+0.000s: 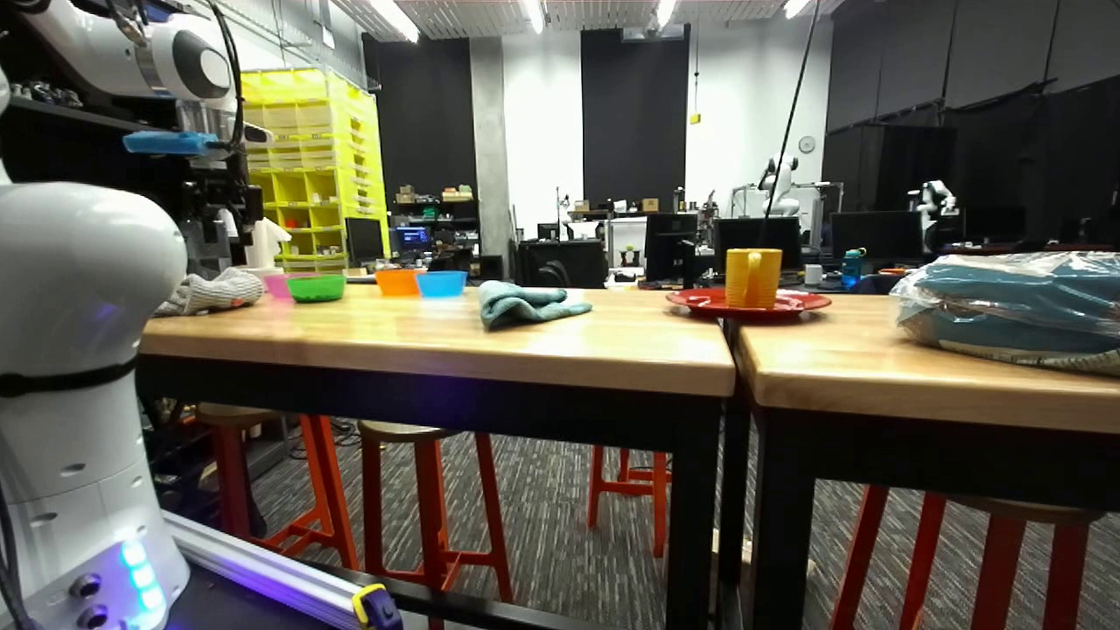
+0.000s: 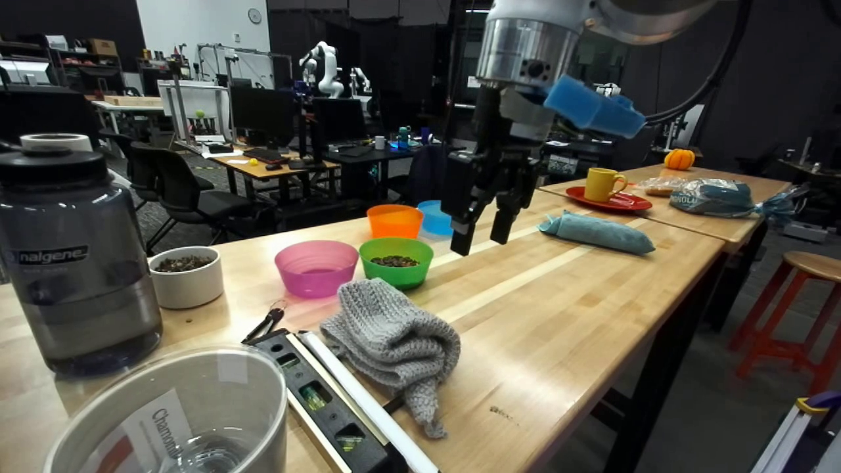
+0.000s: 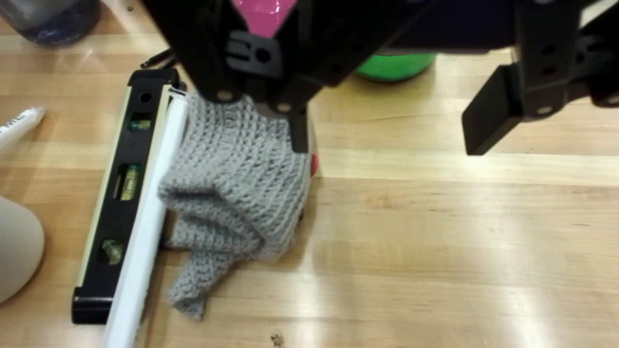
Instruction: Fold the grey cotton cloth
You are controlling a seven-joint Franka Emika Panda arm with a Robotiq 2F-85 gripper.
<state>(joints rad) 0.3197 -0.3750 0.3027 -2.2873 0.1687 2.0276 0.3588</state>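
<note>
The grey knitted cloth (image 2: pixel 397 338) lies bunched on the wooden table, with layers overlapping and one narrow corner trailing toward the table's front edge. It also shows in the wrist view (image 3: pixel 237 179) and at the far left of an exterior view (image 1: pixel 214 291). My gripper (image 2: pixel 481 238) is open and empty, above the table and apart from the cloth. In the wrist view its fingers (image 3: pixel 389 140) stand wide apart, one overlapping the cloth's upper right part in the picture. A small red thing (image 3: pixel 314 165) peeks out at the cloth's edge; the rest of it is hidden.
A black level (image 2: pixel 322 397) and a white strip lie against the cloth. Pink (image 2: pixel 315 272), green (image 2: pixel 397 272), orange (image 2: pixel 394 222) and blue (image 2: pixel 435 220) bowls stand behind it. A large bottle (image 2: pixel 79 282), a teal cloth (image 2: pixel 594 233) and a red plate (image 2: pixel 634 202) with a mug are around.
</note>
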